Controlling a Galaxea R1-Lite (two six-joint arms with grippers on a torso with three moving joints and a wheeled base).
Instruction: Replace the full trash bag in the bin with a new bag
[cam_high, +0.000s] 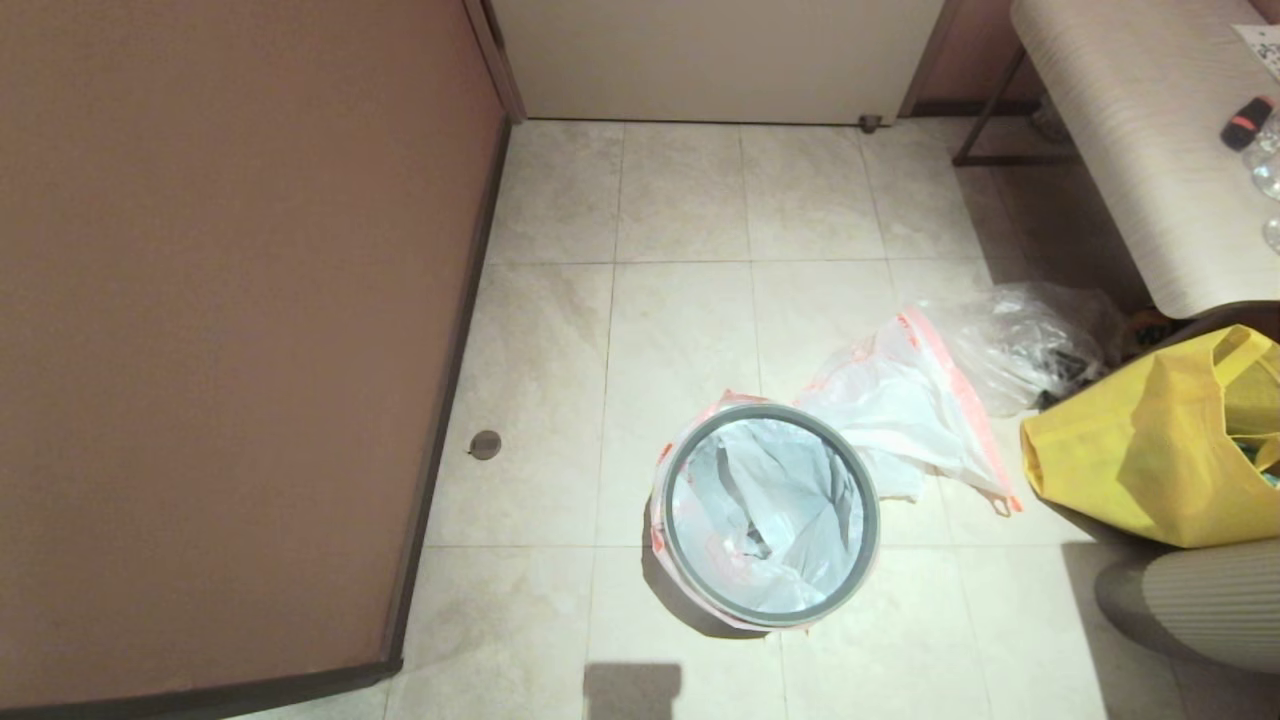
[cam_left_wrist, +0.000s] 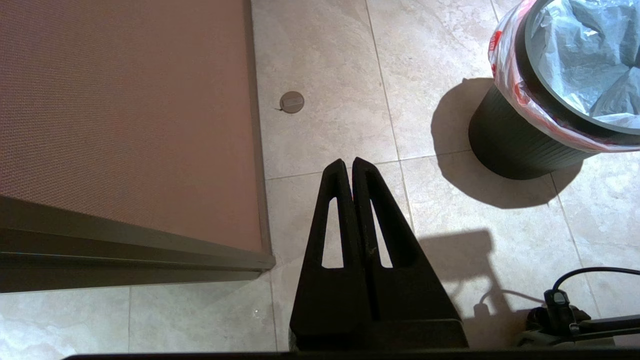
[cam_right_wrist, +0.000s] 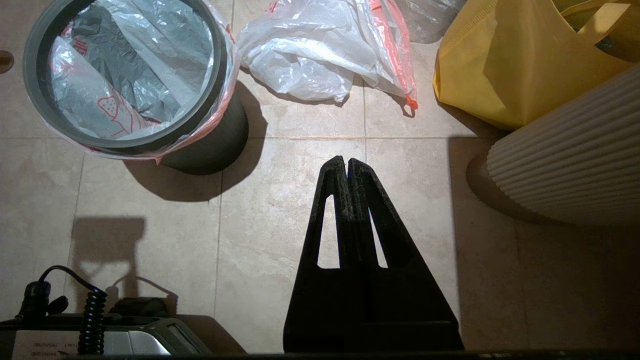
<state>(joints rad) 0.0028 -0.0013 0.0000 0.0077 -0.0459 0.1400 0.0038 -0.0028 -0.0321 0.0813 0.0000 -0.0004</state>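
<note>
The bin (cam_high: 668, 520) stands on the tiled floor; it is a small black bucket (cam_left_wrist: 510, 145) (cam_right_wrist: 210, 145) with a grey ring rim. A translucent white bag with red print (cam_high: 780, 500) (cam_left_wrist: 575, 45) (cam_right_wrist: 135, 65) lines it, its orange-red hem folded out under the ring. A second white bag with an orange-red hem (cam_high: 900, 400) (cam_right_wrist: 310, 55) lies limp and flat on the floor just right of the bin. My left gripper (cam_left_wrist: 348, 161) hangs shut over bare tiles left of the bin. My right gripper (cam_right_wrist: 343, 160) is shut over tiles right of it. Both hold nothing and are out of the head view.
A yellow fabric tote (cam_high: 1150, 460) and a clear plastic bag (cam_high: 1030, 340) sit right of the bags. A ribbed white pedestal (cam_high: 1200, 600) stands at front right. A brown panel (cam_high: 230, 330) fills the left side. A round floor stop (cam_high: 485, 445) sits beside it.
</note>
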